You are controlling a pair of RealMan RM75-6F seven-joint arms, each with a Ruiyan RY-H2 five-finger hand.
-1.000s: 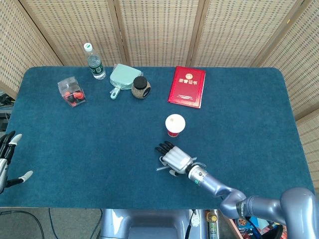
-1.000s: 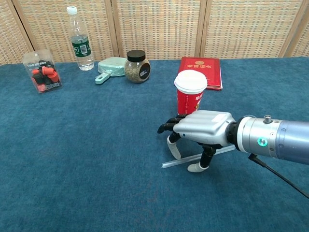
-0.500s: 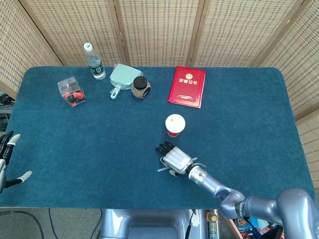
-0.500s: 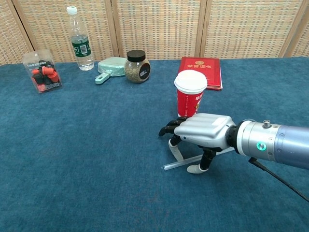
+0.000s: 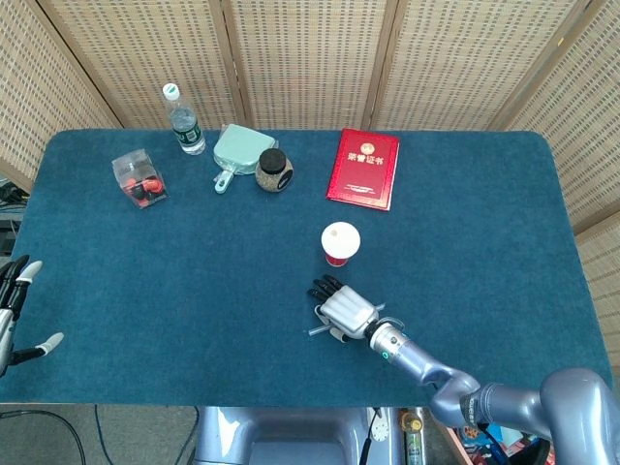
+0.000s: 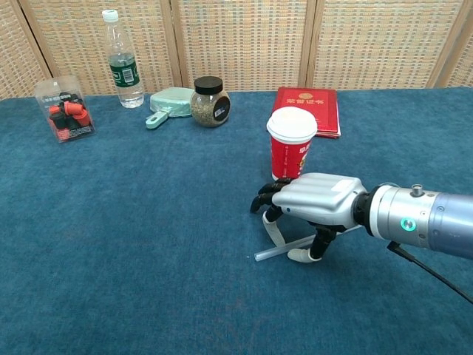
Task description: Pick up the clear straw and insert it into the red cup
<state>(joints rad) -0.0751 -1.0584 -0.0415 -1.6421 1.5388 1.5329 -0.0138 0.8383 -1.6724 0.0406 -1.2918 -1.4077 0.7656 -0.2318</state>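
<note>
The right hand (image 6: 314, 209) is positioned palm-down over the straw (image 6: 284, 249), fingers curled toward the desk (image 6: 148, 244). A fingertip and the thumb tip reach the desk surface on either side of the straw. Whether the digits actually clamp the straw cannot be determined from either view. The straw lies flat on the desk beneath the hand; its free end projects past the fingertips toward the robot's left, and the remainder passes under the palm toward the wrist. In the head view the hand (image 5: 344, 310) covers most of the straw (image 5: 317, 332), leaving only a short piece visible at each end.

The cup (image 6: 291, 143) stands upright just beyond the hand, near the knuckles, not touching it. It is red, with a white lid.

The left hand (image 5: 14, 310) is at the desk's left edge, well apart from the right hand, fingers spread and grasping nothing.

Beyond the cup, a red booklet (image 6: 308, 100) lies flat on the desk. Further left of the hand, along the far edge: a jar (image 6: 210, 102) with a black lid, a mint-green container (image 6: 170, 103) touching or just beside the jar, a water bottle (image 6: 123, 61), and a clear box (image 6: 65, 109) with red and black contents.
</note>
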